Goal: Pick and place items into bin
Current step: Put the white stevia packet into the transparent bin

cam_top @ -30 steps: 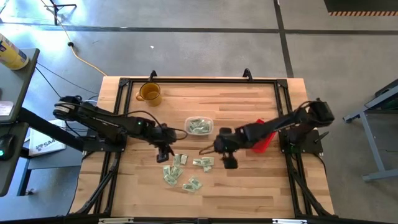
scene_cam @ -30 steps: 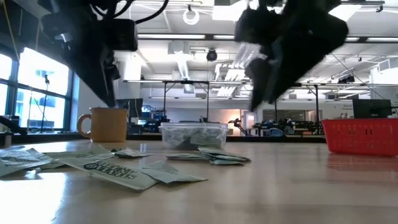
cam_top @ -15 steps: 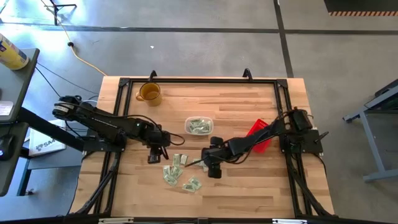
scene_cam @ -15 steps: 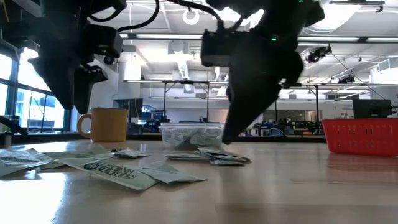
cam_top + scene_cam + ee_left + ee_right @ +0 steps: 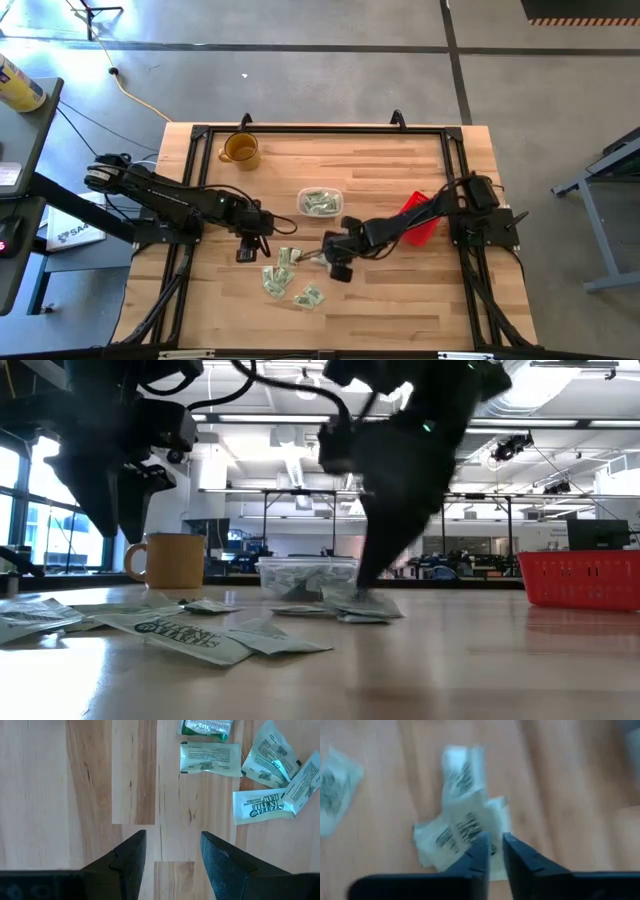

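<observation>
Several pale green and white packets [image 5: 283,262] lie flat on the wooden table, near its middle. More packets lie in the clear bin [image 5: 319,201] just beyond them. My right gripper [image 5: 326,256] is down at the right end of the loose packets, its fingers [image 5: 481,851] drawn nearly together on a small pile of packets [image 5: 465,827]. My left gripper [image 5: 247,245] hovers open over bare wood left of the packets [image 5: 210,759], with nothing between its fingers [image 5: 172,855]. My right gripper comes down at a slant from the table's right, and its fingertips [image 5: 365,598] meet the pile of packets on the table. A packet's near edge [image 5: 495,862] shows in the narrow gap between the two fingers. The packets still lie on the wood.
An amber mug [image 5: 240,150] stands at the far left of the table. A red mesh basket [image 5: 420,218] sits at the right, beside the right arm. Bare wood lies toward the near edge.
My right gripper has moved toward the table's left and near edges and has come down onto the packets. My left gripper has shifted a little toward the table's left edge, staying open. The packets have not visibly moved.
</observation>
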`<action>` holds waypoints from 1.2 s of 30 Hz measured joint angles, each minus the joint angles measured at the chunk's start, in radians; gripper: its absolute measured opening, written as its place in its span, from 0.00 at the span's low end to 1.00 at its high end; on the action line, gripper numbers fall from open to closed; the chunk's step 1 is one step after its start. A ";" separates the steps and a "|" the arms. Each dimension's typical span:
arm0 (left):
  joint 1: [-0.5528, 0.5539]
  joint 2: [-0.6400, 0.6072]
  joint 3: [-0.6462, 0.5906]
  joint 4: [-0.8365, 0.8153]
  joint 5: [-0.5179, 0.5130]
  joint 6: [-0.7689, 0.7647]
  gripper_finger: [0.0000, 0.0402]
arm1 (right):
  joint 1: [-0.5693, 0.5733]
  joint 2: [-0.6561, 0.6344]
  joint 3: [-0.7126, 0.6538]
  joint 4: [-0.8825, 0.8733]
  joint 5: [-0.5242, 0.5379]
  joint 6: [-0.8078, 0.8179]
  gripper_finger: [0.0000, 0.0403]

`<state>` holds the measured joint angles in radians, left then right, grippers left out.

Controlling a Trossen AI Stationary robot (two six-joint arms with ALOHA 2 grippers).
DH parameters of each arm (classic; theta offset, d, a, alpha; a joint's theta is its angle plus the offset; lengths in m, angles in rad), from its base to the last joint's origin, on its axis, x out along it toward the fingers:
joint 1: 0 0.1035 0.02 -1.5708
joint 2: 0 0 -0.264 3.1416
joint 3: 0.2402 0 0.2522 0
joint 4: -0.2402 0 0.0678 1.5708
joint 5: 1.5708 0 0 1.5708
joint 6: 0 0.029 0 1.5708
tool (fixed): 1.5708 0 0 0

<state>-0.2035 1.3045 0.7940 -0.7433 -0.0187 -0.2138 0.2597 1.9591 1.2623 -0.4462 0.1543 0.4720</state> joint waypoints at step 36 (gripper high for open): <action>0.000 0.000 -0.022 -0.014 -0.081 -0.028 0.55 | -0.004 0.067 0.094 -0.117 -0.102 -0.262 0.43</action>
<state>-0.2031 1.3045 0.7723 -0.7568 -0.0994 -0.2415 0.2557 2.0266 1.3567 -0.5629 0.0527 0.2099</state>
